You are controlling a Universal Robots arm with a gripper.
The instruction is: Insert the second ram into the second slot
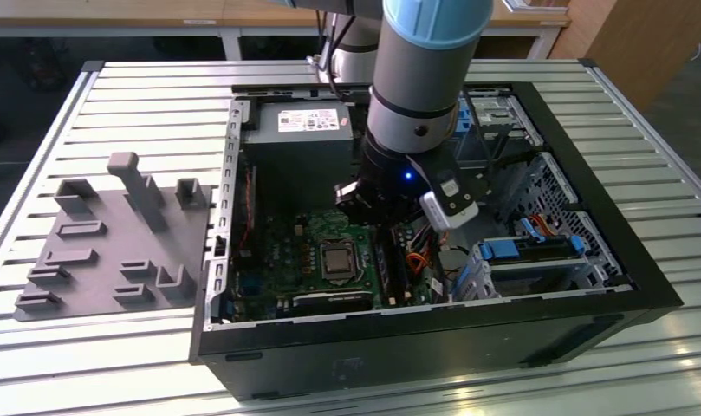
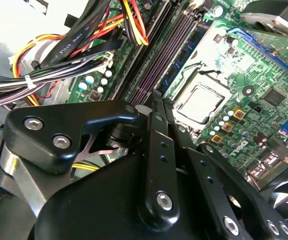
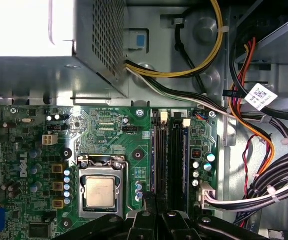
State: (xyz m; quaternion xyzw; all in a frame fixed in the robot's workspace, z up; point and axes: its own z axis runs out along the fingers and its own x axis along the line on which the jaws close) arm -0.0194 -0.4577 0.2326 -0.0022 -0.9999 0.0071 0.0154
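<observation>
My gripper (image 1: 367, 206) hangs inside the open computer case (image 1: 627, 260), low over the motherboard. In both wrist views its black fingers are pressed together, and I see nothing between them. The tips (image 2: 156, 100) stand just over one end of the long dark memory slots (image 2: 154, 60) (image 3: 169, 155), which run beside the processor socket (image 3: 99, 192). A thin blue strip (image 2: 184, 57) runs along the slots on the socket's side. I cannot tell whether it is a seated stick, so I cannot pick out the second ram.
Bundled cables (image 2: 58, 55) (image 3: 264, 165) crowd the slots' far side from the socket. The grey power supply (image 1: 298, 121) fills the case's back left corner. Blue drive-bay latches (image 1: 523, 250) sit toward the exterior view's right. A grey fixture plate (image 1: 107, 243) lies outside the case.
</observation>
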